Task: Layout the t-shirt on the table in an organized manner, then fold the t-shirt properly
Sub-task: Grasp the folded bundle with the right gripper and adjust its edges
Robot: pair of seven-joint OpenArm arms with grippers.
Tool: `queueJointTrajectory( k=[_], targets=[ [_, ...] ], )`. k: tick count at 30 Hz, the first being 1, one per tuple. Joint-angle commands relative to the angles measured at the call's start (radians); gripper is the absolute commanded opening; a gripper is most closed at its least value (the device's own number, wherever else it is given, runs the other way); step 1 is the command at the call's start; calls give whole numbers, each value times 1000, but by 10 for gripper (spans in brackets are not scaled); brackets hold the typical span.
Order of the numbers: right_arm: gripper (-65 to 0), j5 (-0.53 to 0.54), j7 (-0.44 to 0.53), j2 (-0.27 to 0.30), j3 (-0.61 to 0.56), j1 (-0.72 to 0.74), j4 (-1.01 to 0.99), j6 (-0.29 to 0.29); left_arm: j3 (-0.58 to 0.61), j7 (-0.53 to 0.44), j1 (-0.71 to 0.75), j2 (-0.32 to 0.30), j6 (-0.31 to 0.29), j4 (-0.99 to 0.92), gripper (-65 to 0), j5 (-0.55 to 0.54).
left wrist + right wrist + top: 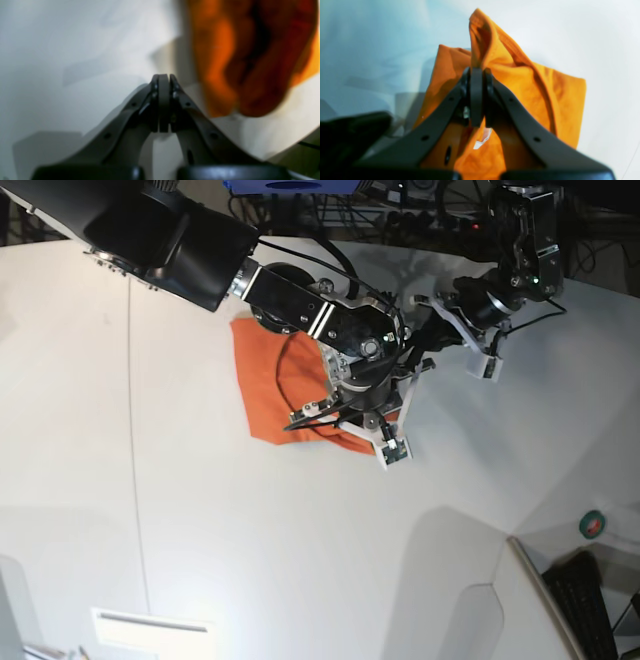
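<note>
one t-shirt (270,385) (orange), one table (200,520), two arms

Right gripper (477,72) pinching raised fold of orange t-shirt (545,85) above white table (607,37)

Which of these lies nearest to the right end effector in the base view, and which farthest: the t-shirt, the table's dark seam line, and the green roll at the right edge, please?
Measured from the right end effector:
1. The t-shirt: directly under it, pinched in its shut jaws.
2. The green roll: far off to the view's right, lower down.
3. The dark seam line: far off to the view's left, running down the table.

T-shirt (272,385) on table (200,520) — far side.
</note>
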Motion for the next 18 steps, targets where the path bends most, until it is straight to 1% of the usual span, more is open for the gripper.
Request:
queueJointTrajectory(
  k=[1, 3, 7, 10, 12, 14, 18],
  targets=[
    [-650, -17, 23, -20, 3, 24, 16, -2, 8, -15, -3, -5, -4, 16, -650, -13],
    [-650, -17, 23, -26, 3, 33, 14, -2, 20, -15, -3, -2, -4, 18, -650, -13],
    [-650, -17, 26, -29, 3, 33, -6, -2, 8, -15, -2, -2, -4, 18, -650, -13],
    [-650, -1, 58, -29, 5, 23, -13, -2, -1, -15, 0, -9, -4, 18, -650, -16],
    [-650, 56, 63, -29, 5, 21, -16, -2, -60, -15, 0, -11, -4, 18, -650, -16],
    [-650, 88, 64, -29, 2, 23, -33, -2, -119, -12, 0, -11, -4, 18, -650, -17],
    [-650, 91, 106, -29, 2, 23, -79, -2, -233, -10, -3, -11, -5, 18, -650, -17]
  ],
)
